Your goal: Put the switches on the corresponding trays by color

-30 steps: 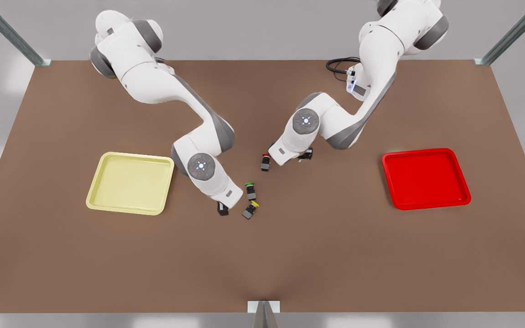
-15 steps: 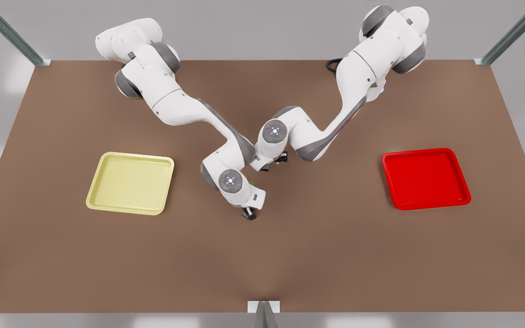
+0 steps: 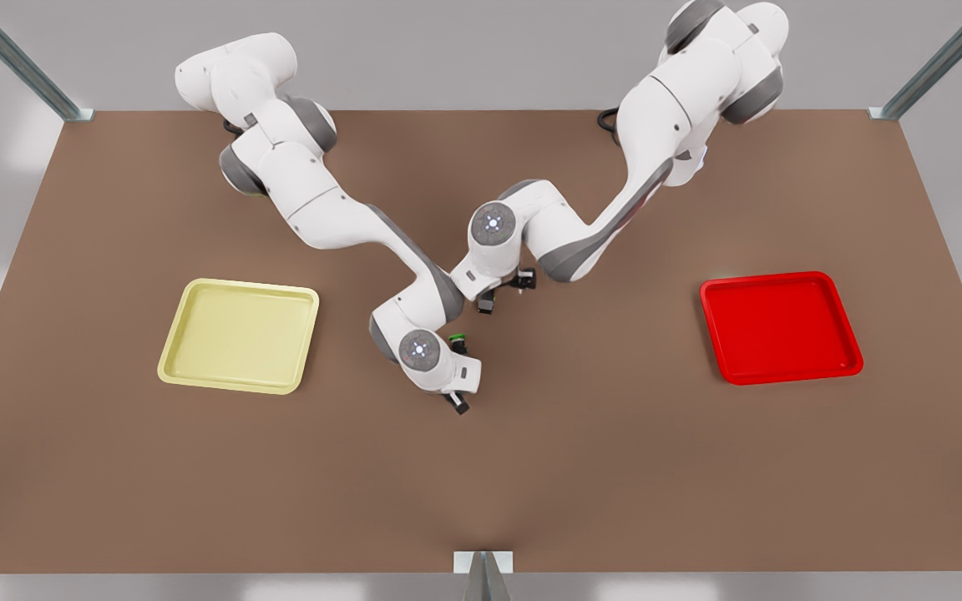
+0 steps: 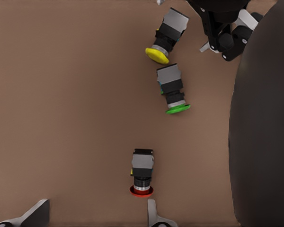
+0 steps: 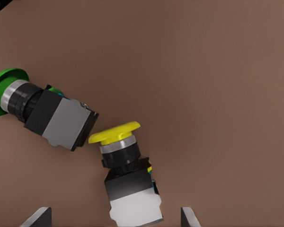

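Between the spread fingers of the right gripper (image 3: 457,405) lies the yellow switch (image 5: 128,175), on its side, cap toward the green switch (image 5: 42,111) and almost touching that one's grey body. Jaws open, nothing gripped.

Red switch (image 4: 142,172) lies on its side on the brown table (image 3: 615,467), cap toward the left gripper (image 4: 92,216), close to one fingertip (image 4: 154,218) — those jaws also wide open, empty.

Yellow tray (image 3: 235,285) sits at the front view's left, red tray (image 3: 769,276) at its right, both well apart from the switches.

Against a second ago, both grippers have shifted from beside their switches to over them; since half a second ago, little change — the green cap shows more.
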`<state>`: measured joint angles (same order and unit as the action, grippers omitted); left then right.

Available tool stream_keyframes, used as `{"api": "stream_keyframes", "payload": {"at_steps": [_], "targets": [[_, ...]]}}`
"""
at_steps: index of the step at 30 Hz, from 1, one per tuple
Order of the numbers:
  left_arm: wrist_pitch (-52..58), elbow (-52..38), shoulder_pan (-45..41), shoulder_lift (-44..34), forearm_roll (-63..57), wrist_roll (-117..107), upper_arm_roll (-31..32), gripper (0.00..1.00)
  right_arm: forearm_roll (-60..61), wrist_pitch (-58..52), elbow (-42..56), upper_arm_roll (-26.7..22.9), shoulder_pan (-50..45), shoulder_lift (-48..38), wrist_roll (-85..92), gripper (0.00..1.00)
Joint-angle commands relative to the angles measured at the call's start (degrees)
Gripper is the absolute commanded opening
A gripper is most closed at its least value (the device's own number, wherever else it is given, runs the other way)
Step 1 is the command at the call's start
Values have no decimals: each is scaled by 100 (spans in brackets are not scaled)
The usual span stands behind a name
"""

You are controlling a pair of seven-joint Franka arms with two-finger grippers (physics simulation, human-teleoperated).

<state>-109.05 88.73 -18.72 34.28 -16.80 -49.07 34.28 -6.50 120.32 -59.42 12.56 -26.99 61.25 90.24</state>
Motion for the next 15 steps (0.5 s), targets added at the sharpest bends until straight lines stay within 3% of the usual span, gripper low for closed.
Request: {"api": "stream_keyframes", "payload": {"at_steps": [1,15], "targets": [[6,13,0,-9,-16,2,0,99,0,0,0,1,0,0,2,100],[-143,66,-9,-18,10,-41,-9,99,9,-18,202,36,-96,291,-7,100]]}}
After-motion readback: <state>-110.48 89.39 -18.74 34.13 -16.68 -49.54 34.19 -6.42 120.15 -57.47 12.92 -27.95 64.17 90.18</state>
